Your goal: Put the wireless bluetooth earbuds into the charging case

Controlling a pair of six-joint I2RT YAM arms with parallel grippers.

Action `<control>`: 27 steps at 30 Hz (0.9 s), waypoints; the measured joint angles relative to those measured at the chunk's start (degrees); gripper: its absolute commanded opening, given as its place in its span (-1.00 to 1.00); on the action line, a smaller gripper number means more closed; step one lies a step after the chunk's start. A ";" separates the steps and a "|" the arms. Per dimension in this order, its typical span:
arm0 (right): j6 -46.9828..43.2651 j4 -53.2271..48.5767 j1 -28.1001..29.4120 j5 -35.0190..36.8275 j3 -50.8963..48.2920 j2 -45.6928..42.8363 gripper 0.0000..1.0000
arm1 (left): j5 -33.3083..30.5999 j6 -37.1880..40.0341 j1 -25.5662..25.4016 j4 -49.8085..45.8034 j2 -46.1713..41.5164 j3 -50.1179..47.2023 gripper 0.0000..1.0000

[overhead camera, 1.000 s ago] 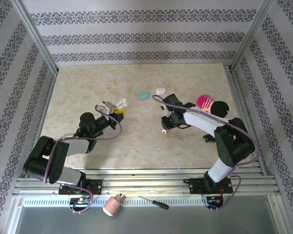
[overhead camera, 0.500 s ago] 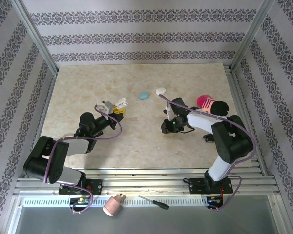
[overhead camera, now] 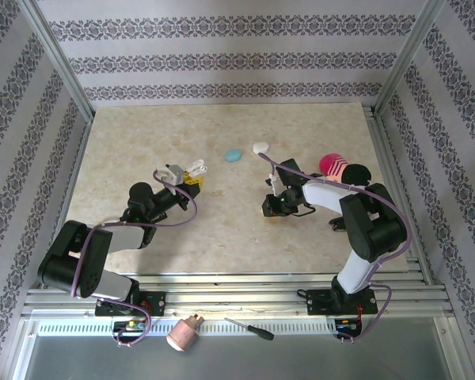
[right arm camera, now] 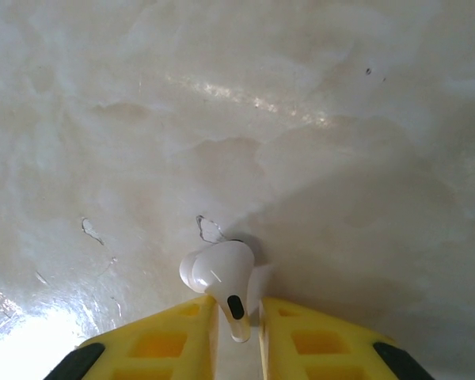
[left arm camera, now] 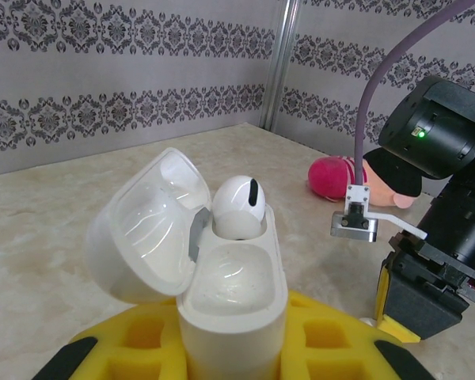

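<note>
Lowered onto the table (right arm camera: 340,119), right tool (right arm camera: 237,305) is part open around white earbud (right arm camera: 218,273).

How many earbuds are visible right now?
2. The seated earbud sits in the open case held by the left gripper; the loose earbud lies on the table between the fingers of the right gripper. Others may be hidden.

This is a robotics lab test cell, not a lived-in room. Two black-and-grey jointed robot arms, left (overhead camera: 103,245) and right (overhead camera: 364,229), are bolted to a ribbed aluminium rail (overhead camera: 237,297) at the near edge of a beige marble-look table (overhead camera: 222,237). Flat panels of grey damask-striped wallpaper (overhead camera: 222,59) box the table in on three sides, held by bare aluminium corner posts (overhead camera: 59,59). A black-handled screwdriver (overhead camera: 249,329) lies on the metal ledge in front.
</note>
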 measured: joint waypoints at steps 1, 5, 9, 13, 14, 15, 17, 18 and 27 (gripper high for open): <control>0.00 0.20 0.00 -0.15 0.00 0.04 -0.57 | 0.04 -0.07 0.00 0.04 0.13 -0.02 -0.94; -0.02 1.40 -0.28 -0.50 0.00 0.11 -0.61 | 0.07 -0.42 0.00 0.28 0.39 -0.02 -0.93; -0.02 1.95 -0.37 -0.48 0.02 0.20 -0.62 | 0.44 -0.66 0.00 0.66 0.61 -0.02 -0.94; 0.00 2.38 -0.39 -0.52 0.11 1.07 -0.58 | 0.68 -0.98 0.00 1.03 1.11 -0.02 -0.93; 0.02 2.43 -0.72 -0.94 0.15 1.09 -0.59 | 0.68 -1.03 0.00 1.14 1.20 0.00 -0.93; 0.09 2.47 -0.72 -1.16 0.15 1.16 -0.60 | 0.70 -1.03 0.00 1.16 1.27 0.00 -0.93; 0.37 2.54 -0.74 -1.31 0.20 1.29 -0.64 | 0.85 -1.05 0.00 1.18 1.38 -0.02 -0.94; 0.57 2.51 -0.74 -1.33 0.31 1.36 -0.67 | 0.90 -1.05 0.00 1.18 1.44 -0.02 -0.93; 0.79 1.51 -0.59 0.70 0.42 0.63 -0.84 | 0.90 -1.07 0.00 1.36 1.57 0.00 -0.93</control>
